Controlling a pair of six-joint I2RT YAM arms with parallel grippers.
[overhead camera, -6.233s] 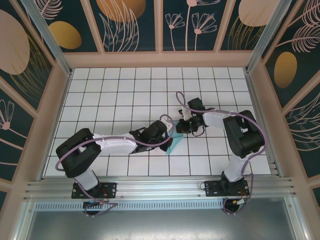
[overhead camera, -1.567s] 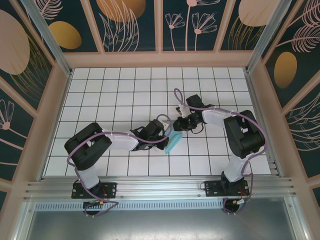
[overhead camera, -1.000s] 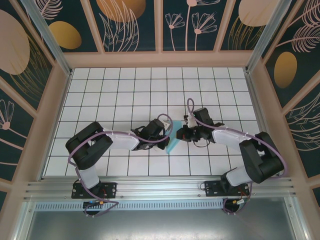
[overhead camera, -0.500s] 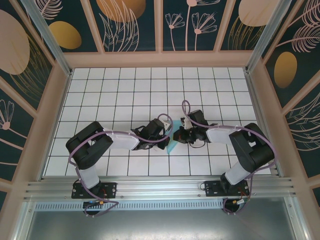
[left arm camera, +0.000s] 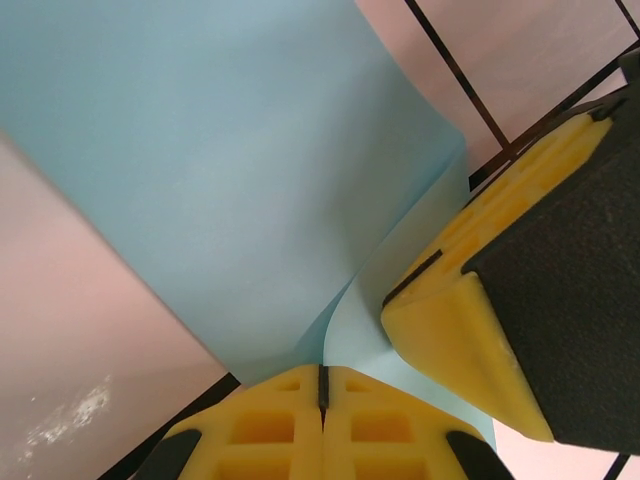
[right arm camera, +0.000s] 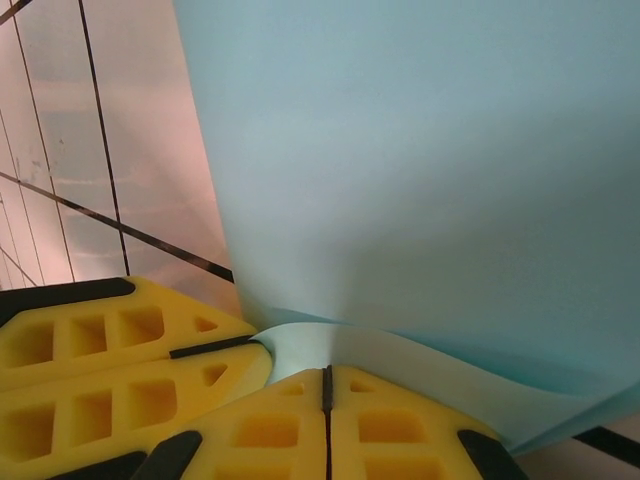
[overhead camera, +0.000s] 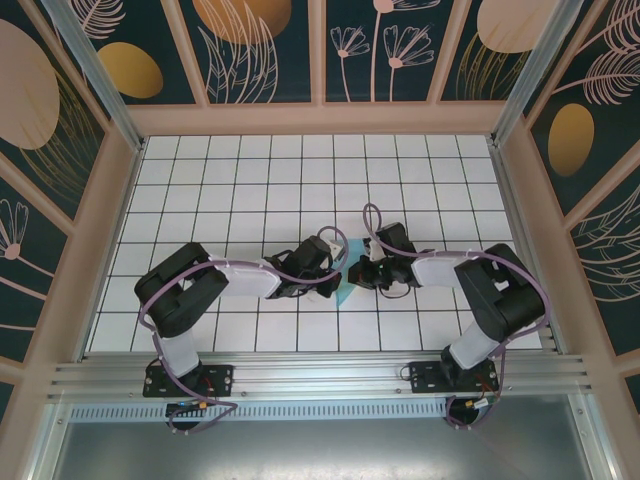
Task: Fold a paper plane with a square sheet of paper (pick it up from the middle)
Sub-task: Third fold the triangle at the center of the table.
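Grid table (overhead camera: 200, 180) — paper (left arm camera: 200, 150) pinched in both jaws.

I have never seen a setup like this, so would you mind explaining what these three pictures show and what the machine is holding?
These are two robot arms bolted at the near edge of a white tiled table. The overhead picture looks down from above and behind them, and the left gripper and right gripper meet near the middle. The other two pictures come from a small camera on each wrist, so you see that arm's own yellow finger pads very close up. Both grippers are shut on the same light-blue sheet of paper, which bows between them in the wrist views.
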